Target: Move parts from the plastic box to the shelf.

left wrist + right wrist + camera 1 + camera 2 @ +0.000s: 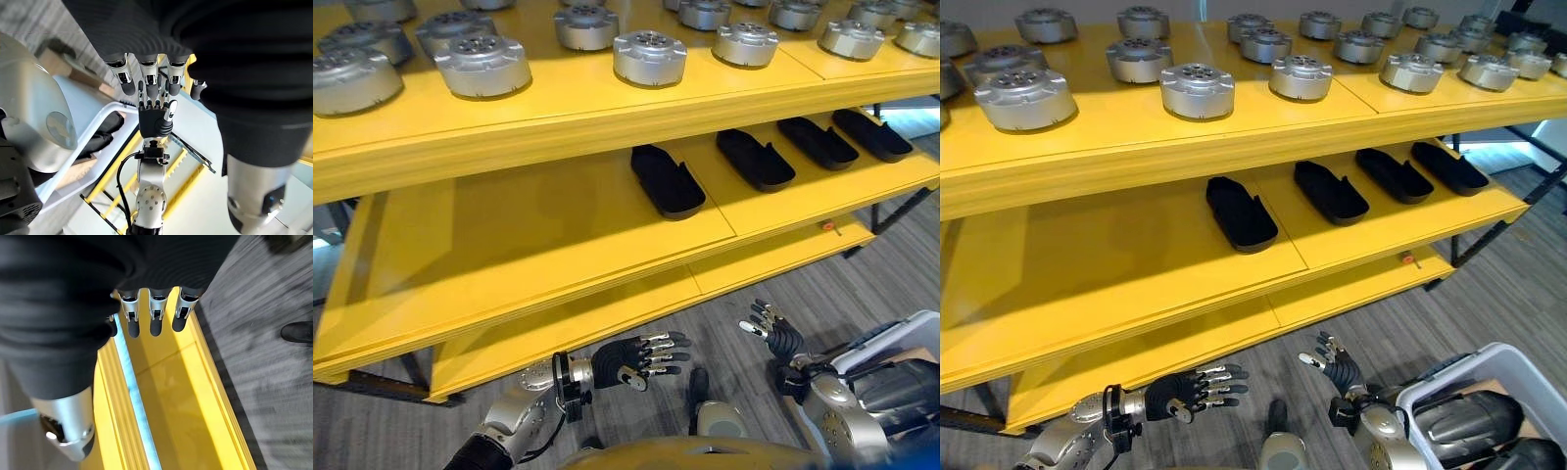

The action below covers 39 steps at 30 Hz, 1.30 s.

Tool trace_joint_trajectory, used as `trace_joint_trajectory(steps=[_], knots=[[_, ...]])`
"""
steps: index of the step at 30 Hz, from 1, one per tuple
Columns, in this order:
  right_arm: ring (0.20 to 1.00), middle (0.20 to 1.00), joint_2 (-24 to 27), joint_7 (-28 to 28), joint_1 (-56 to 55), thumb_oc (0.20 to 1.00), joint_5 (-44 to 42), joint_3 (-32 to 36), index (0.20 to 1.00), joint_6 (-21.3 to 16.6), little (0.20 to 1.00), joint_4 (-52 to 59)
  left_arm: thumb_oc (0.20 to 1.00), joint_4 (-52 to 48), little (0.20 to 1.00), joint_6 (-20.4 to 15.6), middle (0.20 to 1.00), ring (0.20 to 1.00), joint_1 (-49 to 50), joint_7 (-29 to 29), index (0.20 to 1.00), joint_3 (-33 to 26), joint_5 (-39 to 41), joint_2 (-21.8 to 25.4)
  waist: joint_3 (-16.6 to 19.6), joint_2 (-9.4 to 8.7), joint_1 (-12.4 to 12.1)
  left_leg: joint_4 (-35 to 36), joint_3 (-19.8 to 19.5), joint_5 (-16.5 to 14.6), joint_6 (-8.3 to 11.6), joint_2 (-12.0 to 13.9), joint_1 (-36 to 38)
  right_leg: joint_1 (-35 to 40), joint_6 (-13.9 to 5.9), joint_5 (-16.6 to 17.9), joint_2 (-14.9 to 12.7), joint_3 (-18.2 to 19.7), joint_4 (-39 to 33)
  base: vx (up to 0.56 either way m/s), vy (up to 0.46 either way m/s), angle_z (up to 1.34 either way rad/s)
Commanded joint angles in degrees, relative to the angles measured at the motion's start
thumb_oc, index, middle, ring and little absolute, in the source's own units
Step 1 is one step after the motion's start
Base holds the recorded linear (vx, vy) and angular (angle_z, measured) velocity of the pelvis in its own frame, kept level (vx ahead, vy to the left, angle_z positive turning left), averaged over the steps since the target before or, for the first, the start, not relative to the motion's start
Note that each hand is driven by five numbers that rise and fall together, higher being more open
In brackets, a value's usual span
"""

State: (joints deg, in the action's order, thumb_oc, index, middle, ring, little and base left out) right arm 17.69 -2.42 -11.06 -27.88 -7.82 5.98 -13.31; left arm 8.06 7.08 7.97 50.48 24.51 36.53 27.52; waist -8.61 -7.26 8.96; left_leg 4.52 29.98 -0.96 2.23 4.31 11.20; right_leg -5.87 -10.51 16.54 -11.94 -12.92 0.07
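- Left hand point(631, 360) hangs low in front of the shelf point(558, 245), fingers spread, holding nothing.
- Right hand point(771, 331) likewise: fingers straight and splayed, empty, raised just beside the plastic box point(1498, 367).
- The box sits at lower right, off the shelf's right end; dark parts point(1464, 416) lie inside it.
- Middle board carries four black parts point(668, 181) in a row toward its right end; the left half is bare yellow.
- Top board is crowded with round metal housings point(649, 57).
- Risk, as I judge it: a part lifted too high could clip the front lip of the top board or nudge a housing near its edge.
- Second risk: the black parts look long and smooth; a loose hold at one end could let one tip and drop to the floor point(862, 284).
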Motion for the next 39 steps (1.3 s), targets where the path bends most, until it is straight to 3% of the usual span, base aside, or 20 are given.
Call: trace_joint_trajectory(steps=[1, 2, 3, 4, 5, 7, 14, 18, 21, 24, 26, 28, 29, 31, 34, 39], knots=[[1.0, 1.0, 3.6, 0.3, 6.2, 1.0, -0.3, 2.8, 1.0, -4.6, 1.0, 3.2, 1.0, -3.2, 1.0, -2.9, 1.0, 1.0, -0.9, -3.0, 1.0, -1.9, 0.7, -1.8, -4.2, 4.85, -1.0, -4.2, 1.0, 1.5, -1.08, 4.9, -2.5, 2.0, -1.9, -5.8, -5.3, -2.7, 12.0, -0.1, -0.049, -0.88], [1.0, 1.0, 3.7, 1.1, 6.4, 1.0, -0.7, 2.7, 1.0, -4.6, 1.0, 3.1, 1.0, -3.1, 1.0, -4.1, 1.0, 1.0, -0.8, -4.6, 1.0, -2.0, 0.3, -1.7, -4.1, 5.01, -1.5, -4.8, 1.6, 1.3, -1.44, 5.0, -2.9, 1.9, -1.34, -6.5, -5.8, -3.5, 14.3, -0.14, -0.102, -0.76], [1.0, 1.0, 3.7, 2.5, 7.2, 1.0, -0.7, 2.2, 1.0, -5.0, 1.0, 2.3, 1.0, -2.9, 1.0, -7.8, 1.0, 1.0, -0.2, -8.4, 1.0, -2.5, 0.0, -1.6, -3.8, 5.63, -3.1, -6.8, 2.9, 0.9, -2.22, 5.9, -4.2, 2.9, 0.89, -9.9, -6.2, -5.9, 19.6, -0.11, -0.117, -0.6], [1.0, 1.0, 3.7, 3.1, 7.4, 1.0, -0.7, 2.2, 1.0, -5.4, 1.0, 2.1, 1.0, -3.0, 1.0, -7.9, 1.0, 1.0, -0.1, -8.7, 1.0, -2.6, 0.6, -1.5, -3.8, 5.72, -3.3, -7.2, 3.2, 0.9, -2.3, 6.1, -4.4, 3.0, 1.28, -10.7, -6.2, -6.2, 20.1, -0.08, -0.104, -0.5], [1.0, 1.0, 3.7, 3.1, 7.4, 1.0, -0.7, 2.2, 1.0, -5.4, 1.0, 2.1, 1.0, -3.0, 1.0, -7.9, 1.0, 1.0, -0.1, -8.7, 1.0, -2.6, 0.6, -1.5, -3.8, 5.72, -3.3, -7.2, 3.2, 0.9, -2.3, 6.1, -4.4, 3.0, 1.28, -10.7, -6.2, -6.2, 20.1, -0.05, -0.217, -0.66], [1.0, 1.0, 4.0, 5.6, 8.8, 1.0, 1.1, 1.5, 1.0, -6.3, 1.0, 1.6, 1.0, -3.8, 1.0, -8.5, 1.0, 1.0, 0.3, -10.2, 1.0, -4.5, 5.3, -1.5, -3.8, 5.5, -4.7, -10.1, 5.1, 1.6, -1.22, 8.1, -7.2, 6.7, 3.58, -15.3, -3.6, -9.0, 14.2, -0.04, -0.365, -0.66], [1.0, 1.0, 5.2, 11.0, 7.3, 1.0, 2.6, 4.6, 1.0, -5.3, 1.0, 2.7, 1.0, -4.2, 1.0, -9.6, 1.0, 1.0, 3.5, -13.4, 1.0, -9.0, 9.2, -5.2, -3.2, 4.58, -4.3, -8.5, 7.5, 5.3, 1.97, 10.2, -7.8, 10.3, 3.45, -14.5, 0.6, -11.0, 3.4, 0.0, -0.356, -0.89], [1.0, 1.0, 6.4, 14.8, 5.2, 1.0, 3.5, 9.0, 1.0, -6.1, 1.0, 2.9, 1.0, -4.3, 1.0, -10.0, 1.0, 1.0, 4.7, -13.7, 1.0, -11.2, 9.0, -7.0, -3.1, 4.37, -2.5, -7.0, 9.2, 7.3, 3.45, 11.4, -7.7, 10.1, 4.65, -13.5, 2.8, -11.2, 0.4, -0.04, -0.439, -0.2], [1.0, 1.0, 6.9, 16.8, 5.6, 1.0, 0.5, 12.8, 1.0, -5.7, 1.0, 0.2, 1.0, -2.9, 1.0, -10.3, 1.0, 1.0, 3.9, -15.1, 1.0, -11.0, 6.8, -7.1, -3.3, 5.04, -0.9, -8.6, 9.8, 10.7, 5.93, 14.4, -7.8, 9.4, 6.66, -14.4, 5.4, -11.2, -0.3, -0.05, -0.44, -0.37], [1.0, 1.0, 7.9, 16.8, 6.1, 1.0, 0.2, 13.8, 1.0, -6.0, 1.0, -0.2, 1.0, -1.7, 1.0, -11.2, 1.0, 1.0, 3.3, -15.9, 1.0, -10.7, 8.1, -7.6, -3.1, 5.42, -0.3, -10.5, 8.1, 11.2, 6.79, 15.0, -7.5, 8.7, 7.72, -15.0, 6.5, -9.9, -0.2, -0.01, -0.255, -0.39], [1.0, 1.0, 8.2, 16.4, 6.4, 1.0, 0.9, 13.7, 1.0, -6.2, 1.0, -0.4, 1.0, -1.4, 1.0, -11.7, 1.0, 1.0, 2.9, -16.7, 1.0, -10.7, 8.9, -8.1, -3.1, 5.81, -0.7, -12.0, 3.7, 11.7, 7.18, 14.7, -8.2, 8.2, 8.34, -15.3, 7.4, -7.7, 0.2, 0.05, -0.13, -0.79], [1.0, 1.0, 8.0, 14.4, 6.4, 1.0, 1.0, 12.4, 1.0, -5.8, 1.0, -1.1, 1.0, -0.9, 1.0, -13.5, 1.0, 1.0, 3.0, -19.0, 1.0, -10.8, 9.4, -8.7, -3.5, 5.75, -1.5, -14.8, -4.5, 9.9, 6.23, 12.6, -9.3, 8.0, 9.05, -15.8, 8.0, -3.3, 1.3, 0.1, -0.11, -0.99], [1.0, 1.0, 7.7, 13.1, 6.2, 1.0, 1.4, 11.7, 1.0, -5.6, 1.0, -1.2, 1.0, -1.0, 1.0, -14.2, 1.0, 1.0, 3.3, -19.9, 1.0, -11.2, 9.6, -8.8, -3.7, 5.57, -1.9, -15.3, -7.3, 9.0, 4.21, 10.6, -9.8, 7.5, 9.73, -14.8, 8.1, -1.2, 1.3, 0.08, -0.072, -1.22], [1.0, 1.0, 7.0, 12.5, 5.2, 1.0, 2.4, 10.6, 1.0, -5.5, 1.0, -0.6, 1.0, -1.9, 1.0, -14.2, 1.0, 1.0, 3.7, -21.2, 1.0, -11.8, 9.8, -8.9, -3.7, 5.59, -2.3, -15.6, -10.7, 6.5, 2.64, 7.1, -9.8, 7.8, 9.75, -14.5, 8.4, 1.4, 1.0, 0.09, -0.049, -1.44], [1.0, 1.0, 5.2, 12.7, 3.8, 1.0, 3.2, 8.5, 1.0, -4.5, 1.0, 0.8, 1.0, -2.5, 1.0, -13.0, 1.0, 1.0, 3.8, -21.4, 1.0, -13.2, 9.9, -8.6, -3.1, 6.08, -2.6, -10.7, -15.1, 0.5, -0.89, -0.7, -8.9, 7.2, 8.72, -13.7, 9.1, 5.8, 1.2, 0.14, 0.031, -0.92], [1.0, 1.0, 3.7, 11.1, 3.4, 1.0, 4.1, 4.7, 1.0, -3.8, 1.0, 2.5, 1.0, -4.0, 1.0, -12.9, 1.0, 1.0, 3.9, -23.0, 1.0, -12.8, 9.5, -8.3, -3.4, 7.15, -4.7, -4.4, -25.7, 4.0, -1.95, -4.8, -11.0, 6.8, 8.46, -14.1, 11.8, 11.1, 2.2, 0.11, 0.051, -0.6]])
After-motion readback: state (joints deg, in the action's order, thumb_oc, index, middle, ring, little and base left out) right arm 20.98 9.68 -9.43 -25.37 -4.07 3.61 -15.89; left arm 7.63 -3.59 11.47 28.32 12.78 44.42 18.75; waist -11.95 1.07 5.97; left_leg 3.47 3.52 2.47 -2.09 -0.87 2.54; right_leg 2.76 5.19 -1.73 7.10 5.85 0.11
